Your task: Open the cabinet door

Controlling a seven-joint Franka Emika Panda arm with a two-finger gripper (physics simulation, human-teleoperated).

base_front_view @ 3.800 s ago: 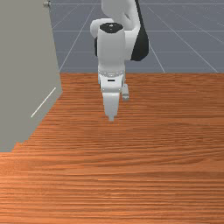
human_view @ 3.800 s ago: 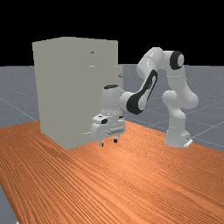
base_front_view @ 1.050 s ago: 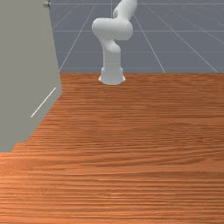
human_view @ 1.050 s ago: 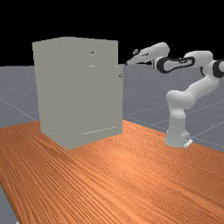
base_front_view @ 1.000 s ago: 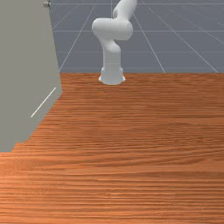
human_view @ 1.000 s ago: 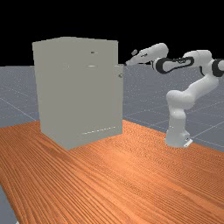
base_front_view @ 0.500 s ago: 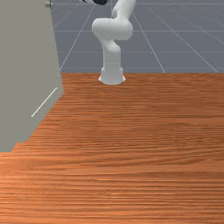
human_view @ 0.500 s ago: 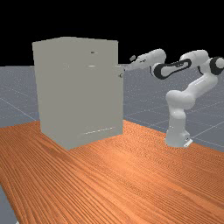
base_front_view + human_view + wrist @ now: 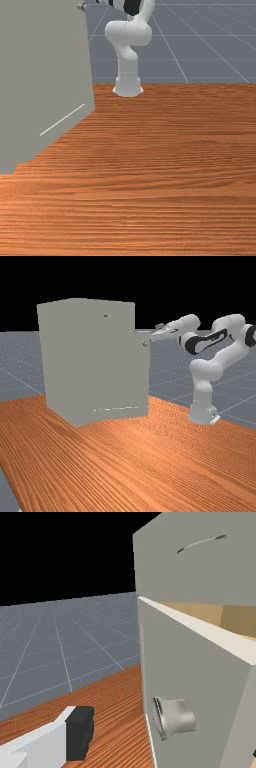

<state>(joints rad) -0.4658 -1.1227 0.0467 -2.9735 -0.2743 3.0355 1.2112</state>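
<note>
So, the grey cabinet door with the pale edge (image 9: 195, 667) is already ajar, and the tan interior (image 9: 195, 612) shows past its top edge. It's around 10 o'clock from the middle of the front view. The round silver metal knob (image 9: 176, 717) sits near its free edge, between 2 and 3 o'clock from the middle of the big grey box-shaped cabinet (image 9: 60, 361) in the far view. Above the door there's a flat grey panel with a thin arched handle (image 9: 202, 543), not our problem.

The white two-finger gripper (image 9: 156, 332) is at about 2 o'clock from that same cabinet middle. It's open: one black-tipped finger (image 9: 80, 732) stands out on the knob side, well apart from the knob, and a dark sliver of what I take to be the other (image 9: 254, 754) is over by the free edge. Can't tell if that one touches the door. Arm base (image 9: 202, 413) is way out at 4 o'clock.

IMO we're at the swing-it-wider step. Next I'd get that far finger behind the edge and sweep outward along the hinge's arc; go too straight and it'd probably slip off.
</note>
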